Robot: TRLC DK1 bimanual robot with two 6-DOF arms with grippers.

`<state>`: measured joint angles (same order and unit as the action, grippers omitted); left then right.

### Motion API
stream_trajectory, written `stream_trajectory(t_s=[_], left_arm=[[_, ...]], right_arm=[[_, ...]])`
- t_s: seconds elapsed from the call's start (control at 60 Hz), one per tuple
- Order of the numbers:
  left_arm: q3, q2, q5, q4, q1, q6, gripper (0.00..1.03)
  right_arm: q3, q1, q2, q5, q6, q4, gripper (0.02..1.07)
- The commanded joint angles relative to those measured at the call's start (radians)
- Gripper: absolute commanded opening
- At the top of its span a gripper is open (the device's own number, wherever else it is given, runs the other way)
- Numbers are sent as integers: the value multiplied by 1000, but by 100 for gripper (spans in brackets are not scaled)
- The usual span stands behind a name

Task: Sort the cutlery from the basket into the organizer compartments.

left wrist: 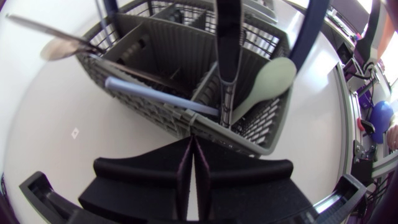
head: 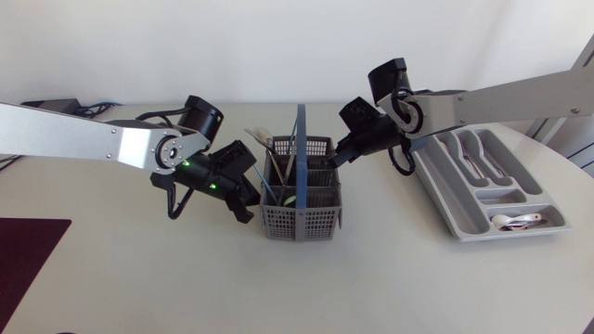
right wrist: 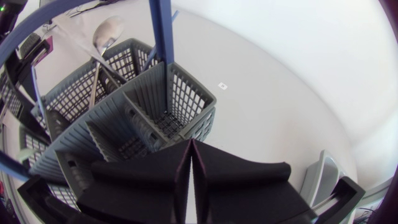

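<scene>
The basket (head: 299, 211) is sitting in the middle of the worktop (head: 139, 278), its blue handle (head: 300, 139) arching upright over it. The left end effector (head: 247, 206) is hovering just beside the basket's left wall. In the left wrist view its two fingers (left wrist: 149, 180) are pressing together with nothing between them, and their tips are pointing at the basket's near corner (left wrist: 186, 121) right ahead.

A pale green spoon (left wrist: 268, 82) and a light blue rod (left wrist: 155, 94) are leaning in the compartments beyond those tips. A metal spoon (left wrist: 61, 46) is sticking out over the far rim.

The right end effector (head: 337, 160) is hanging at the basket's right rear edge. Its fingers (right wrist: 236, 177) are likewise closing on each other, gripping nothing. From the right wrist view the basket's open grid (right wrist: 143, 118) is lying directly ahead of and below them.

The organizer (head: 445, 209) is lying well apart, on the worktop's right side. Some cutlery (head: 478, 160) is resting in its long compartments, and white spoons (head: 520, 221) are lying in the short front one.
</scene>
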<state>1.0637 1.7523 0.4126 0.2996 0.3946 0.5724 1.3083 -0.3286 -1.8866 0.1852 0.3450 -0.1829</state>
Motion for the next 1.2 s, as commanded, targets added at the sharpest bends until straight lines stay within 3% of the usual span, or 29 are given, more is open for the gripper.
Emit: stream_trajectory(t_s=[0.0, 0.167, 0.35, 0.65, 0.867, 1.0, 1.183], left_arm=[[-28, -53, 28, 9, 35, -14, 4], [10, -151, 28, 36, -74, -16, 4], [116, -100, 49, 18, -215, -48, 4], [423, 265, 100, -50, -263, -163, 4], [722, 518, 315, -27, -281, -266, 4], [889, 633, 419, 65, -273, -269, 4], [993, 704, 525, 205, -258, -198, 4]], right_arm=[[19, -23, -3, 14, -34, 2, 8], [-113, 16, 162, 26, -23, -20, 8], [-274, 57, 402, 86, 12, -118, 8], [-449, 7, 685, 166, 35, -273, 8], [-564, -87, 704, 171, 9, -210, 8], [-603, -110, 656, 171, -1, -158, 8], [-627, -138, 589, 171, -21, -64, 8]])
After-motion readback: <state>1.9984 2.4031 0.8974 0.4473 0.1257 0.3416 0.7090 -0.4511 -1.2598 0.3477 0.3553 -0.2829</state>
